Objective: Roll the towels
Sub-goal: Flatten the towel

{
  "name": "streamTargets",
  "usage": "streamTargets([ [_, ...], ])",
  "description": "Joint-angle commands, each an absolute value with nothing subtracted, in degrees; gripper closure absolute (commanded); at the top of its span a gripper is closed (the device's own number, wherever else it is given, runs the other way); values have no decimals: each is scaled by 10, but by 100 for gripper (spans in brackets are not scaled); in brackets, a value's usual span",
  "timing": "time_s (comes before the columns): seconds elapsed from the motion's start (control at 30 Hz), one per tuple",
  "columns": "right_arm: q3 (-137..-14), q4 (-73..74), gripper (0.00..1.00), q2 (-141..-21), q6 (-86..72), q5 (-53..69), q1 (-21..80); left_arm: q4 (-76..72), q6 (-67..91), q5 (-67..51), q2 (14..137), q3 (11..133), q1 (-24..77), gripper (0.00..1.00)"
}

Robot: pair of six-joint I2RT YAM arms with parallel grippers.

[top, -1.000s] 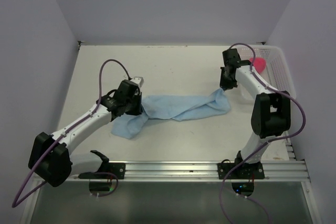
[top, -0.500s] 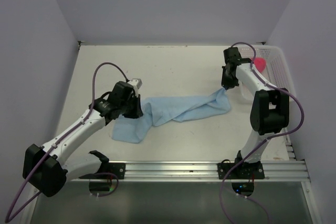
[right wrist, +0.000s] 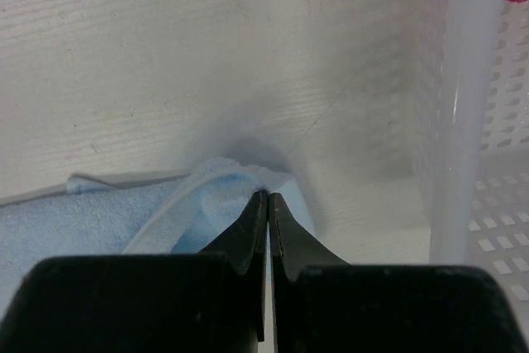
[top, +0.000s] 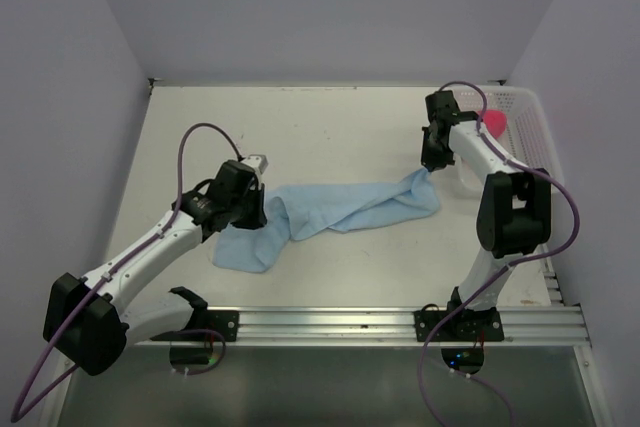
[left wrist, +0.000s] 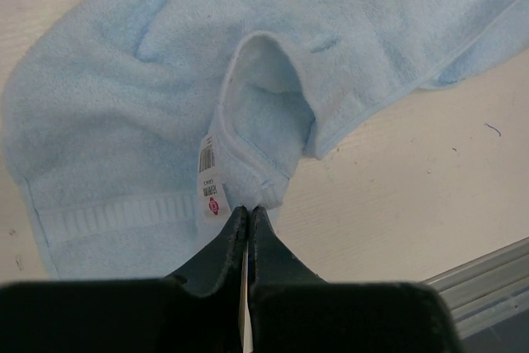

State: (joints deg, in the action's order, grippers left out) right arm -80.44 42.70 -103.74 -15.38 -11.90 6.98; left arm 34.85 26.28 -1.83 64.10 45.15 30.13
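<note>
The light blue towel lies crumpled in a long strip across the middle of the table. My left gripper is shut on its left corner hem, beside a white label; in the left wrist view the cloth folds up into the closed left gripper. At the strip's other end, my right gripper is shut on the corner, which the right wrist view shows as blue cloth pinched at the tips of the right gripper. The red-pink towel sits in the basket.
A white mesh basket stands at the back right, its wall close beside my right gripper. A metal rail runs along the near table edge. Purple walls enclose the table on three sides.
My left gripper drew back slightly to the left, opened briefly and shut again on the towel's corner; the towel's left end shifted and spread. The right gripper barely moved.
</note>
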Motion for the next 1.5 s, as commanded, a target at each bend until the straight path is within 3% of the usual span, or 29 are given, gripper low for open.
streamTargets([
  [0.0, -809, 429, 100, -993, -140, -102, 68, 307, 283, 37, 628, 481, 299, 100],
  [0.2, -839, 450, 100, -963, -126, -133, 68, 297, 278, 171, 663, 595, 266, 100],
  [0.43, -884, 454, 100, -924, -113, -157, 67, 287, 223, 165, 691, 695, 116, 100],
  [0.7, -894, 390, 100, -849, -56, -151, 68, 308, 222, 201, 721, 816, 58, 100],
  [0.97, -989, 419, 100, -800, -24, -166, 68, 337, 226, 189, 731, 890, 2, 100],
  [1.13, -1025, 447, 100, -766, -24, -157, 68, 337, 234, 172, 708, 883, -23, 100],
  [1.47, -977, 479, 100, -644, -37, -141, 68, 325, 249, 192, 556, 765, -39, 100],
])
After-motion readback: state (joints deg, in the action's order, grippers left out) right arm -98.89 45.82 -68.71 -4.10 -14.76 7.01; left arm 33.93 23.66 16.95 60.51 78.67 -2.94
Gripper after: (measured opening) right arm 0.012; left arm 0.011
